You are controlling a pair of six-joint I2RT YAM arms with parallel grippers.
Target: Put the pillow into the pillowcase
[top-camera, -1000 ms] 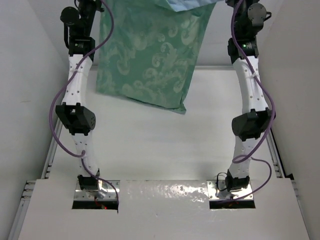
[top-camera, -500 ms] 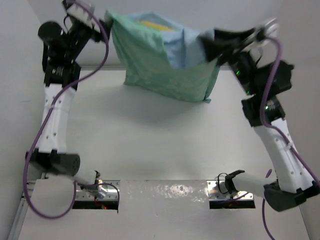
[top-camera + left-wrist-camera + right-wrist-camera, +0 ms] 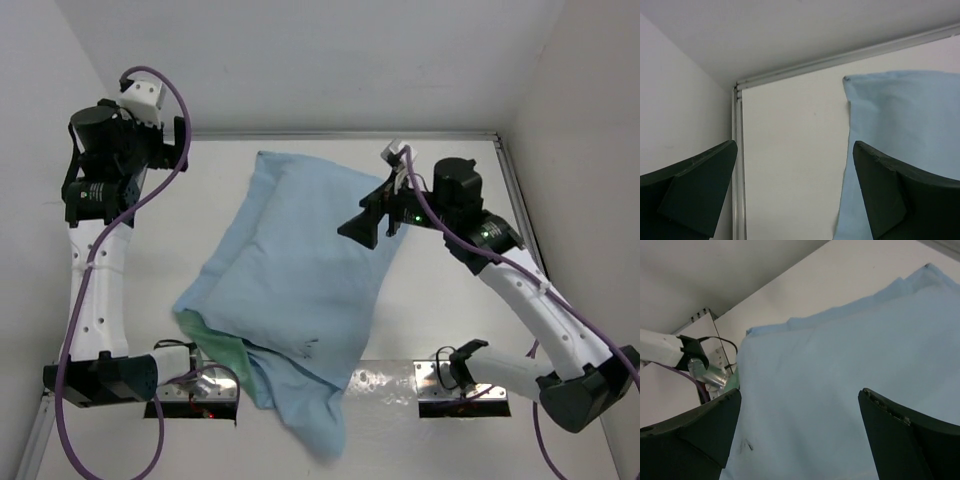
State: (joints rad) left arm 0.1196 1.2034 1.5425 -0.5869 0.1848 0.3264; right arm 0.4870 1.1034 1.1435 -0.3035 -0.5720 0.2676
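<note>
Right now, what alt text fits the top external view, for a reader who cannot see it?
A light blue pillowcase lies diagonally across a white table, a strip of its mint green side showing at the near left. Two robot arms flank it: the left gripper open near the far left corner, the right gripper open above the cloth's right edge.

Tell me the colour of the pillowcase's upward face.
The pillowcase is plain light blue on top, mint green peeking out underneath. Top external view shows it best.

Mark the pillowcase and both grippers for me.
pillowcase [image 3: 300, 260], top view, middle of blue face.
left gripper [image 3: 795, 150], left wrist view, midway between fingertips.
right gripper [image 3: 801, 392], right wrist view, midway between fingertips.
</note>
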